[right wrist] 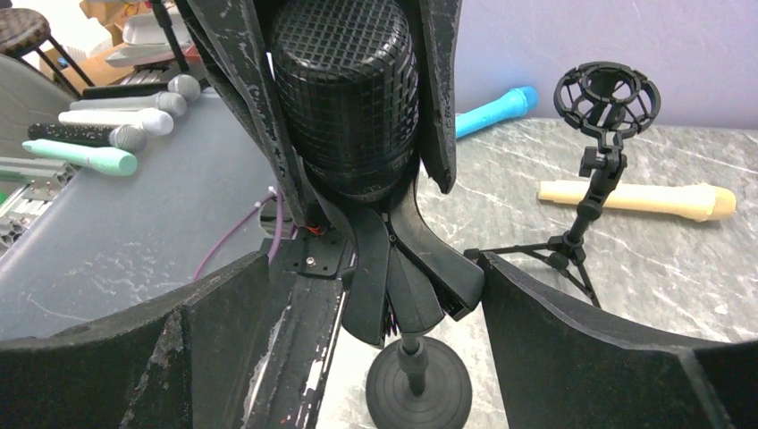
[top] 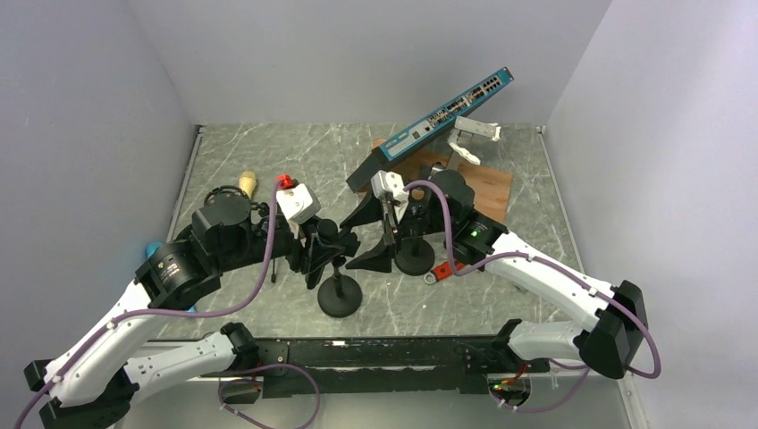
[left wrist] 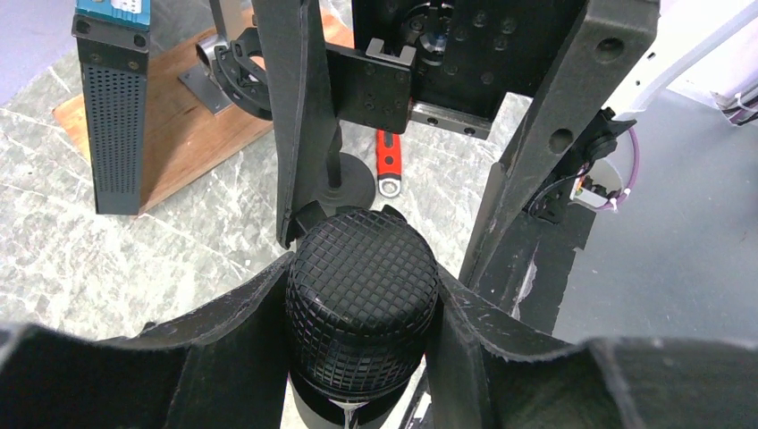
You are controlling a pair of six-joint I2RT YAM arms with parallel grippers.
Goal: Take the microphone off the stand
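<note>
The left gripper (top: 320, 246) is clamped on the black round-headed microphone (top: 328, 231) above a black round-based stand (top: 340, 297). The right gripper (top: 350, 243) faces it, fingers spread wide. Just beside lies a red-handled metal tool (top: 442, 271).

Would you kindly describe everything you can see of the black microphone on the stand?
The black microphone has a rounded head of square-patterned mesh, metal by its look, above a smooth dark collar. The left gripper clamps the head from both sides with its fingers. It sits above its round-based stand, seemingly attached; its lower body is hidden.
</note>
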